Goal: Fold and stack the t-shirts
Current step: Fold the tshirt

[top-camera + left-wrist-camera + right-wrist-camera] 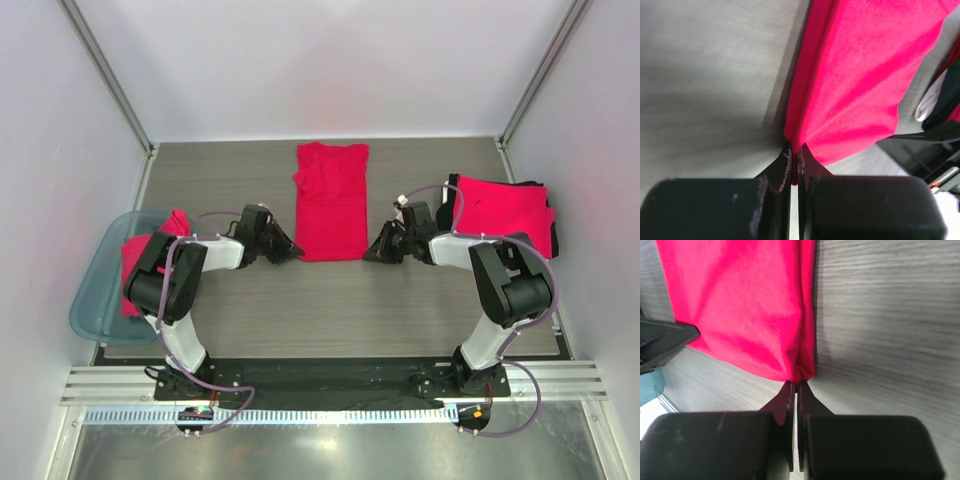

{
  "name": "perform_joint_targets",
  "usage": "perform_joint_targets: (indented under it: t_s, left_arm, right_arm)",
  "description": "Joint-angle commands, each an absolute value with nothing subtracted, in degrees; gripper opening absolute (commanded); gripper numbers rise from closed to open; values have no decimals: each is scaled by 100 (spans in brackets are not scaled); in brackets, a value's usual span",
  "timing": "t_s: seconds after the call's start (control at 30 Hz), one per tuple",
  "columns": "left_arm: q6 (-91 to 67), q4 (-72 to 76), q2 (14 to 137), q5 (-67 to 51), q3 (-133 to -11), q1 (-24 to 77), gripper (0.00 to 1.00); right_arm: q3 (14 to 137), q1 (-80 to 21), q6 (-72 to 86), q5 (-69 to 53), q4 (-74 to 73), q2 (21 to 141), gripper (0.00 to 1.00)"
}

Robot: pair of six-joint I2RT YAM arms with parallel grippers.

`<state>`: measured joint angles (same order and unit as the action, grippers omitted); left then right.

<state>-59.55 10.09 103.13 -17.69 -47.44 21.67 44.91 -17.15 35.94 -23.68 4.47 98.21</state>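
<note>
- Now, left jaws are pinched shut on the near left corner of the lengthwise-folded red t-shirt (331, 200); right jaws are pinched shut on its near right corner.
- Bare grey wood-grain table (330, 310) lies nearer than its hem.
- Folded red stack (503, 210) sits far right; the teal bin (95, 300) at left holds red cloth (133, 258).

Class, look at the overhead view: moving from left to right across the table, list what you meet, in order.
teal bin → left pincer → flat shirt → right pincer → folded shirt pile
</note>
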Motion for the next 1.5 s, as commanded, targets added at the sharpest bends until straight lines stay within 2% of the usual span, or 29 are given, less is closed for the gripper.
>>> perform_joint_targets:
  t_s: [0.0, 0.17, 0.3, 0.5, 0.63, 0.9, 1.07, 1.47]
  left_arm:
    - [-5687, 483, 9897, -1476, -4369, 2118, 0]
    - [-5660, 404, 9221, -1398, -3736, 2381, 0]
    - [-5774, 308, 8222, -1503, -3244, 2531, 0]
    - [-5748, -930, 6682, -1521, -3067, 2584, 0]
    - [-5809, -1624, 5907, -1661, -3093, 2584, 0]
    - [-5854, -2126, 5573, -1942, -3708, 2584, 1]
    - [-5705, -2355, 5633, -1644, -4200, 2584, 2]
    - [-5397, -2145, 7020, -1600, -5193, 2189, 2]
  right_arm:
    - [4448, -1749, 3454, -2285, 265, 9352, 1]
    - [4009, -2029, 3577, -2120, -156, 8439, 1]
    - [3674, -2478, 3656, -1935, -543, 7569, 1]
    - [3331, -2760, 3928, -1661, -1291, 5901, 1]
    - [3523, -2786, 3911, -1521, -1836, 5239, 1]
    - [4604, -2777, 3472, -1222, -2671, 5256, 1]
    - [5053, -2786, 3243, -871, -2769, 5773, 1]
    - [6380, -2540, 2874, -413, -2620, 7294, 1]
